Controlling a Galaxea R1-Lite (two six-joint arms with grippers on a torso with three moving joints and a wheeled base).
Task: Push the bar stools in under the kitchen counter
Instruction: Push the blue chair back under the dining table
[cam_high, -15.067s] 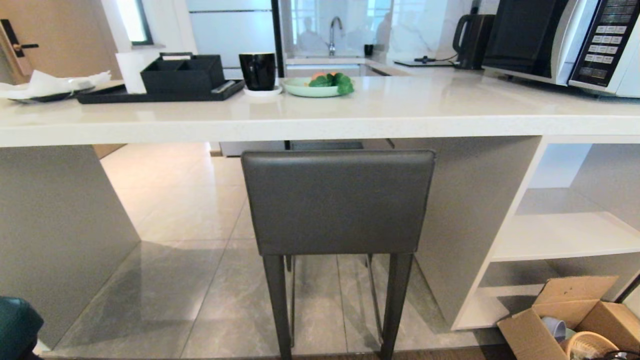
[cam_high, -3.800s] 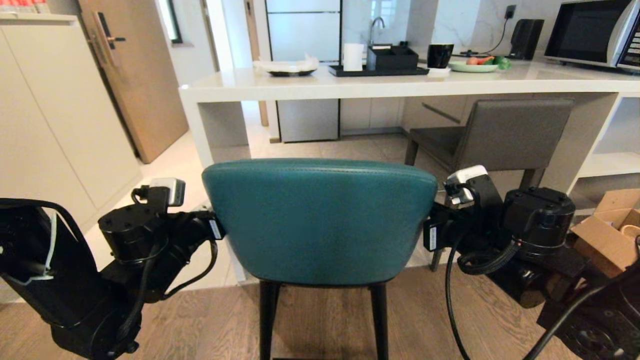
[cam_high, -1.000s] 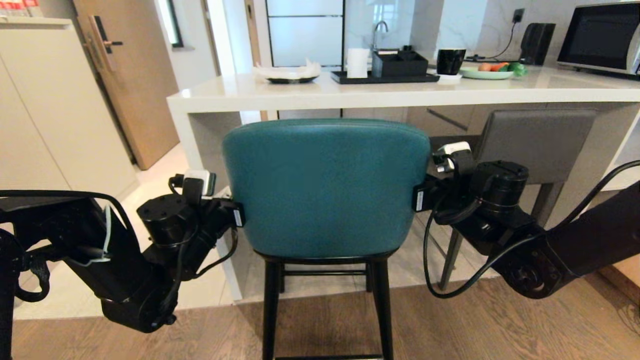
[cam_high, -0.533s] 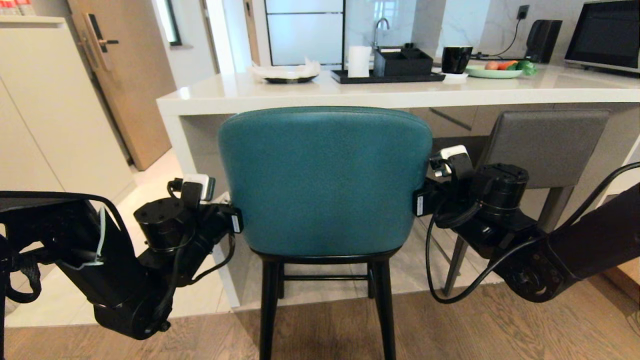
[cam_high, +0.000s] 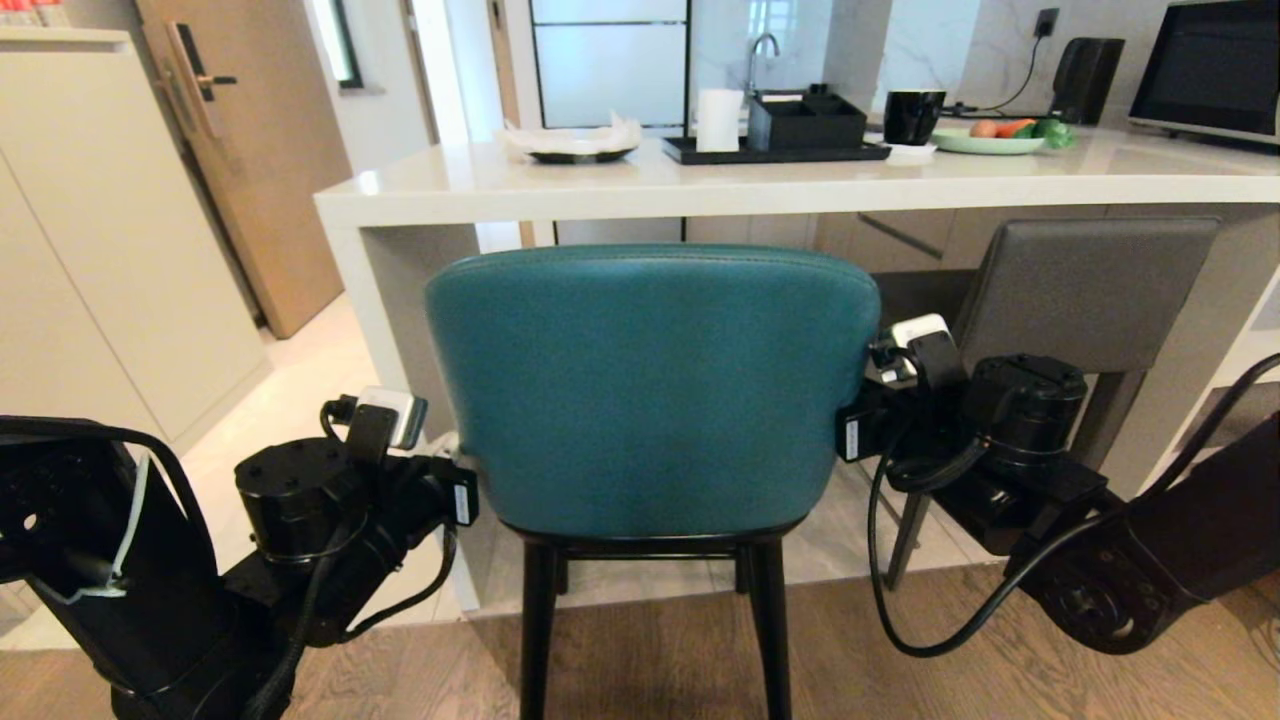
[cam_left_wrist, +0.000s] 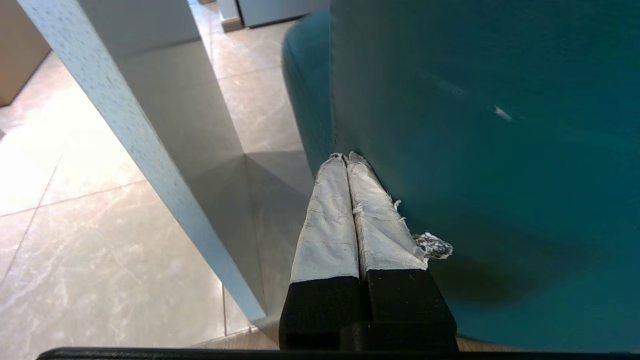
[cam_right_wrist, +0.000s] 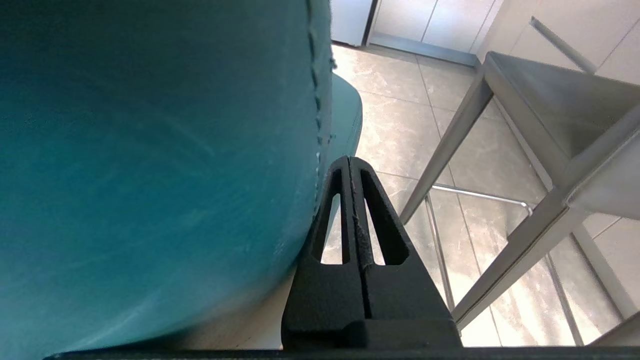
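Teal leather stool with curved back (cam_high: 650, 390) being flanked at the white stone surface (cam_high: 800, 180).
Left gripper (cam_left_wrist: 345, 157) and right gripper (cam_right_wrist: 348, 160) are being pressed against its back edges, jaws fully closed, holding nothing; the dark grey boxy stool (cam_high: 1090, 290) is sitting tucked under, rightward.

I get bright daylight from the window (cam_high: 610, 60) behind the kitchen counter (cam_high: 800, 185), with glare on the pale floor tiles (cam_left_wrist: 60, 150) beside it. Under that counter it is shadowed, and the teal stool (cam_right_wrist: 150, 150) looms soft and unfocused close up.
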